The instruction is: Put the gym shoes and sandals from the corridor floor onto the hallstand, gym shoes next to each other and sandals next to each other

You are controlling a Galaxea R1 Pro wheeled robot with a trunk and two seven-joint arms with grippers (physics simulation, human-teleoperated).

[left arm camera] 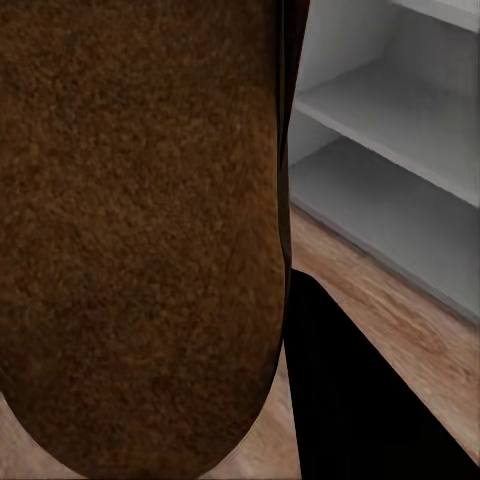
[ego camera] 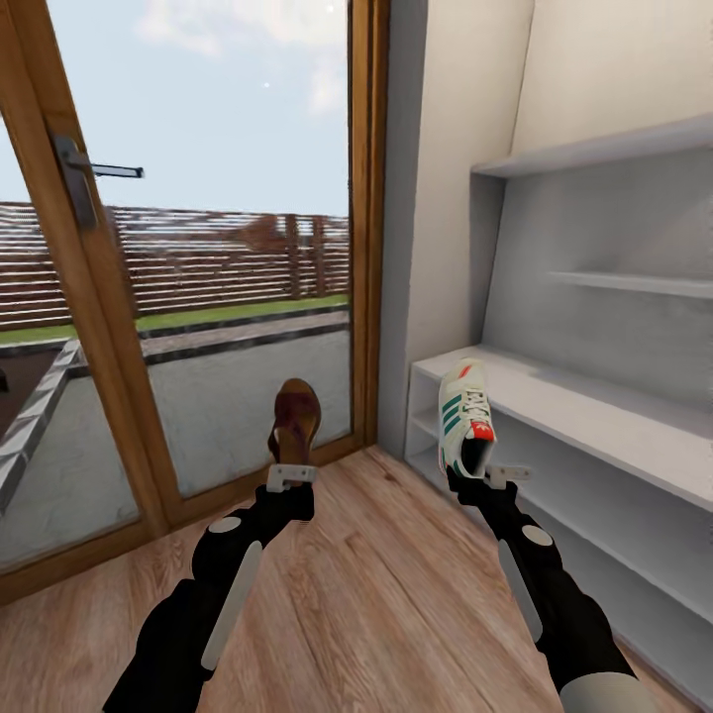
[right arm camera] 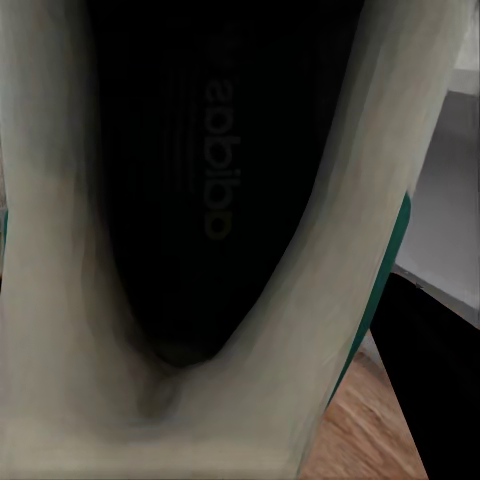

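My left gripper [ego camera: 291, 477] is shut on a brown sandal [ego camera: 295, 420], held upright above the wood corridor floor [ego camera: 376, 574] in front of the glass door. Close up in the left wrist view, the sandal's brown sole [left arm camera: 140, 230] hides most of the gripper. My right gripper [ego camera: 490, 475] is shut on a white gym shoe [ego camera: 465, 416] with green stripes and a red tongue label, held toe-up beside the left end of the light-grey hallstand [ego camera: 594, 416]. The right wrist view looks into the gym shoe's dark opening [right arm camera: 200, 200].
A wood-framed glass door [ego camera: 198, 248] with a handle [ego camera: 84, 178] stands ahead at the left, paving and a fence beyond it. The hallstand's bench top, cubby tiers [left arm camera: 400, 190] and slab shelves [ego camera: 604, 149] run along the right wall.
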